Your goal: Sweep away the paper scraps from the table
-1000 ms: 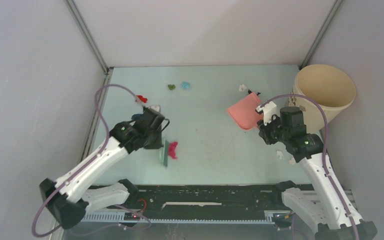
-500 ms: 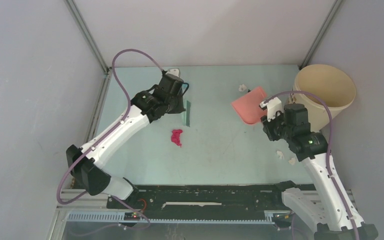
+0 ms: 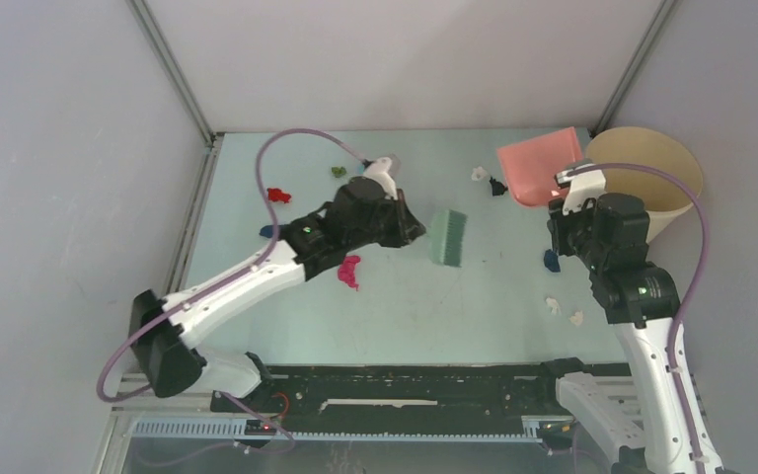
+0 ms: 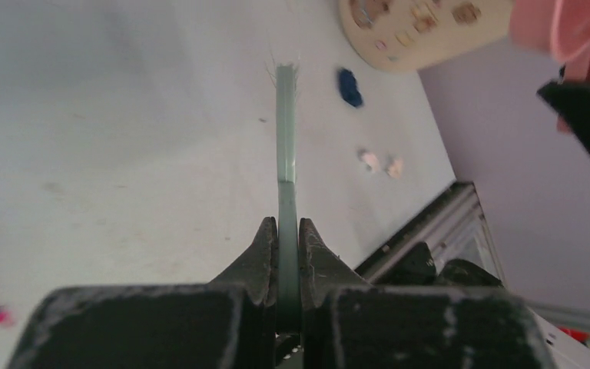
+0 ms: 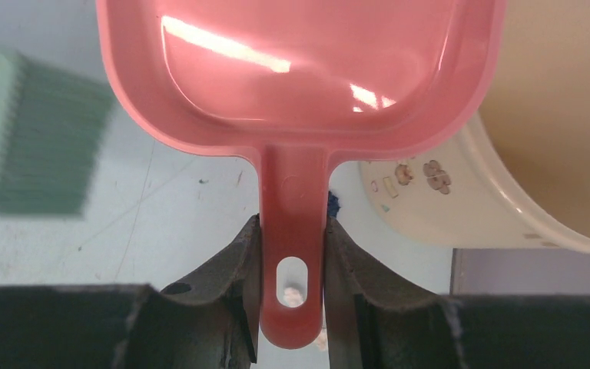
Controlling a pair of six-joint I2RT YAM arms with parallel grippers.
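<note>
My left gripper (image 3: 411, 233) is shut on the teal hand brush (image 3: 447, 237) and holds it over the middle of the table (image 3: 405, 311); the left wrist view shows the brush (image 4: 285, 138) edge-on between the jaws of the gripper (image 4: 287, 231). My right gripper (image 3: 566, 202) is shut on the handle of the salmon-pink dustpan (image 3: 541, 166), raised beside the bin; the pan (image 5: 307, 69) looks empty. Paper scraps lie scattered: magenta (image 3: 348, 270), red (image 3: 277, 195), green (image 3: 339, 171), white (image 3: 478, 174), blue (image 3: 551, 261), and two white bits (image 3: 564, 311).
A cream round bin (image 3: 651, 178) stands at the back right corner, also in the right wrist view (image 5: 507, 154). A dark blue scrap (image 3: 268, 231) lies by the left arm, and a dark scrap (image 3: 496, 186) near the dustpan. Grey walls enclose the table; a black rail runs along the near edge.
My left arm swung the brush from the left side via the back to the table's middle. My right gripper lifted the dustpan back and right, up beside the bin.
</note>
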